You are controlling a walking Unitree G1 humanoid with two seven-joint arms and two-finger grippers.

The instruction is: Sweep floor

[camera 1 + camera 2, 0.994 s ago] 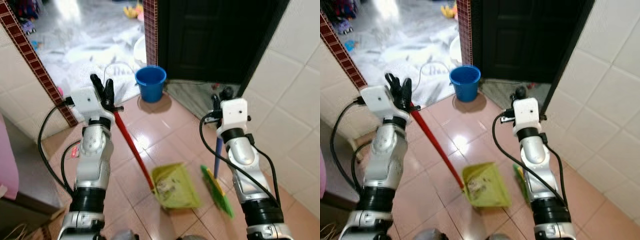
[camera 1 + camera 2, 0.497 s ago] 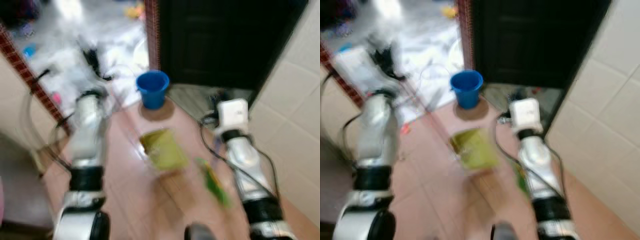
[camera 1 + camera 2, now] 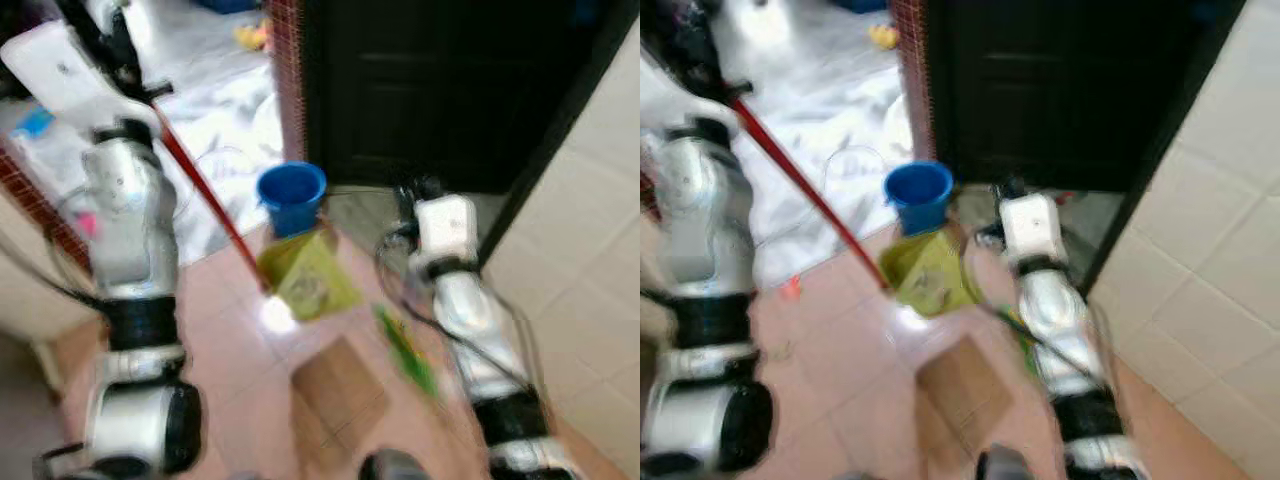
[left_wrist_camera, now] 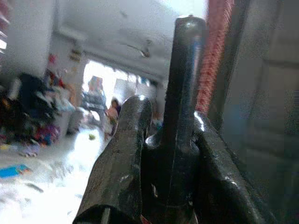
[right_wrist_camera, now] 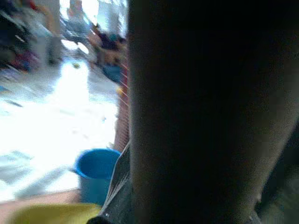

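My left gripper (image 3: 118,48) is raised high at the left, shut on the top of the dustpan's red handle (image 3: 205,195). The left wrist view shows its fingers (image 4: 126,154) clamped round the dark handle end (image 4: 180,88). The yellow-green dustpan (image 3: 305,278) hangs tilted just in front of the blue bucket (image 3: 291,197). My right gripper (image 3: 412,192) holds the broom handle, whose green bristles (image 3: 405,350) trail on the floor beside my right arm. In the right wrist view a dark shaft (image 5: 196,116) blocks most of the picture. All views are blurred.
A dark door (image 3: 440,90) stands shut behind the bucket, with a white tiled wall (image 3: 600,230) on the right. The dustpan's shadow falls on the reddish floor tiles. A brick-red tiled pillar (image 3: 287,70) edges the doorway to a bright room with scattered items.
My left arm has risen, lifting the dustpan off the floor and up toward the blue bucket. The camera has shifted, and the dustpan's shadow now shows on the floor.
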